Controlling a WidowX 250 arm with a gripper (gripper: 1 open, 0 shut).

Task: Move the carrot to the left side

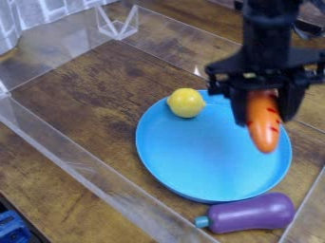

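Lemon (pixel 187 102) and eggplant (pixel 250 213) flank the bare plate (pixel 191 157) middle

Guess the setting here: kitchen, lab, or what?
Probably a lab tabletop rig for toy manipulation, not a real kitchen: a wooden table fenced by clear plastic walls, toy food (lemon, eggplant, carrot) and a blue plate.

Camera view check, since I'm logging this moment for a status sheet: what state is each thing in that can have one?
Black robot gripper: shut on the carrot, pointing steeply down.
Orange toy carrot: held in the gripper, lifted, hanging above the plate's right part.
Round yellow lemon: resting at the plate's upper left edge.
Round blue plate: flat on the wooden table.
Purple toy eggplant: lying on its side by the plate's lower rim.
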